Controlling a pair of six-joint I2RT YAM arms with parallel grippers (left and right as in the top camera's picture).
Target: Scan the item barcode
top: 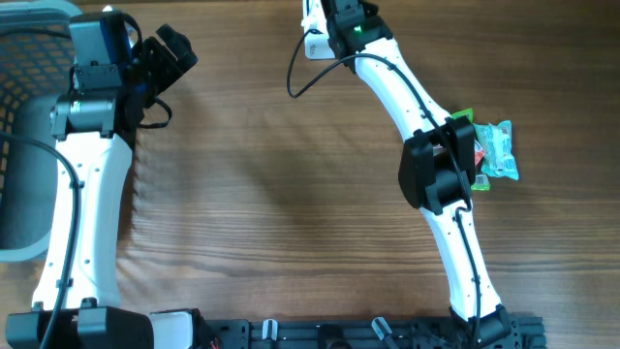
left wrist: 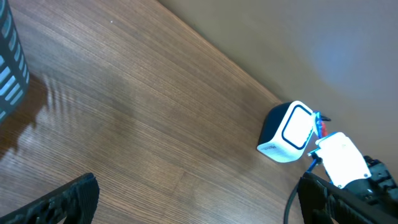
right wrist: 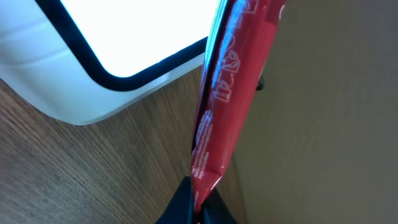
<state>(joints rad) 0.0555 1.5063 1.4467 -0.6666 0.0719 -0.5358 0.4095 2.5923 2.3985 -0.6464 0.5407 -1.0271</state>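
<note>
Your desk (top: 271,194) is brown wood-grain board, its lines running crosswise in the overhead view, with a soft sheen and a few faint shadows. The barcode scanner (top: 315,44) sits at the desk's far edge, a small white-faced box with a dark body and a bright window. A black cable (top: 294,78) loops from your right wrist back along your right arm. Beyond the edge behind the scanner you see only a plain tan surface (left wrist: 323,43); whether it is wall or floor cannot be told. Your right end effector (right wrist: 199,208) is clenched on the lower end of a red packet (right wrist: 233,87). The packet stands upright just beside the scanner's lit window, nearly edge-on to the wrist camera. Your left end effector (top: 170,53) hangs well to the left of the scanner with its jaws released wide and nothing between them. Farther left of the scanner, a grey mesh basket (top: 29,68) overlaps the desk's corner. Well to the right of the scanner and nearer the robot, a small pile of packets (top: 496,150) in green, teal and red lies on the wood, partly hidden by the right arm.
</note>
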